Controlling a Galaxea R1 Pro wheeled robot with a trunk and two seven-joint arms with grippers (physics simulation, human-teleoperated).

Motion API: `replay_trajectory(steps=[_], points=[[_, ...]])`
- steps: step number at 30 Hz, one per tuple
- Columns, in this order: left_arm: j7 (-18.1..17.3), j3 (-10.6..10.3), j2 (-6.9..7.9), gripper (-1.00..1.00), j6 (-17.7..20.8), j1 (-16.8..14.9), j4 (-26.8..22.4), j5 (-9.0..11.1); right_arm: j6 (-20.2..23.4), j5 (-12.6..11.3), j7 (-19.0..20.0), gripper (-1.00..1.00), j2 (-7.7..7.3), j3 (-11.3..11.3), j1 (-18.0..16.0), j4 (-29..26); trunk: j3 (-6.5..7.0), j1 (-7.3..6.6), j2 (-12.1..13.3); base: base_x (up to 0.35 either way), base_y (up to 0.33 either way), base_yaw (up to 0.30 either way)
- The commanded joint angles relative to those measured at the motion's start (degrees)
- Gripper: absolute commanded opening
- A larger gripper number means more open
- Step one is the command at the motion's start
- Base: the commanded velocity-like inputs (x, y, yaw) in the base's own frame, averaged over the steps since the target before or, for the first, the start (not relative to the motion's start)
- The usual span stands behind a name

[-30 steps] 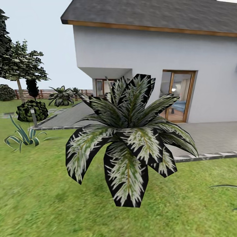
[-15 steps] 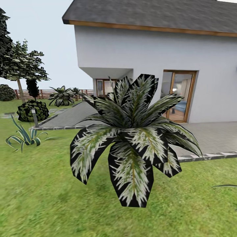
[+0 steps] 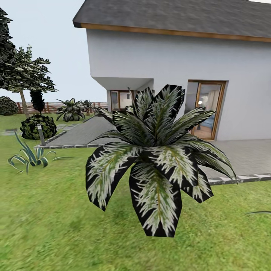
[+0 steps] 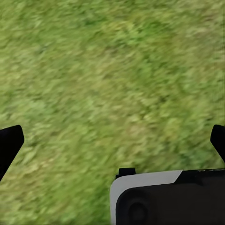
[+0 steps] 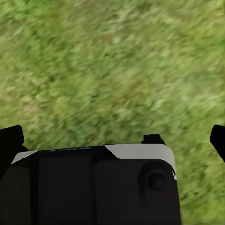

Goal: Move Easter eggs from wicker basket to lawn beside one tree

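Two end effectors of mine hang over grass. In the left wrist view my left end effector (image 4: 112, 140) has its dark fingertips (image 4: 9, 143) at the far edges of the picture, spread wide apart with nothing between them but lawn (image 4: 103, 79). In the right wrist view my right end effector (image 5: 112, 138) is the same: fingertips (image 5: 10, 140) far apart, nothing held, grass beneath.

From my head camera, a low palm (image 3: 158, 158) with broad dark fronds streaked white stands on the lawn directly ahead, close to me. Behind it is a white house (image 3: 180, 60) with a grey roof and a wood-framed glass door (image 3: 206, 109). Grey paving (image 3: 241, 158) runs along the house's foot, edged by a kerb.

At far left a tree (image 3: 23, 75) with a leafy crown stands near a brown slat fence (image 3: 49, 108). Nearer are a round bush (image 3: 37, 127), a short lamp post (image 3: 41, 134) just beside it, and a spiky striped plant (image 3: 29, 156) on the grass.
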Motion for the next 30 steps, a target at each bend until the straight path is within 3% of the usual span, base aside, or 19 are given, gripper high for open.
replay_trajectory(steps=[1, 30], points=[[0.04, -0.25, 0.02, 1.00, -0.17, -0.02, 0.05, -0.02, 0.32, -0.02, 0.07, 1.00, 0.06, -0.31, 0.01, -0.12, -0.03, 0.02, -0.05, 0.000, 0.162, 0.000], [0.04, -0.22, 0.02, 1.00, -0.18, -0.02, 0.04, -0.02, 0.15, -0.02, 0.07, 1.00, 0.06, -0.45, 0.01, -0.12, -0.03, 0.02, -0.05, 0.000, 0.077, 0.000]])
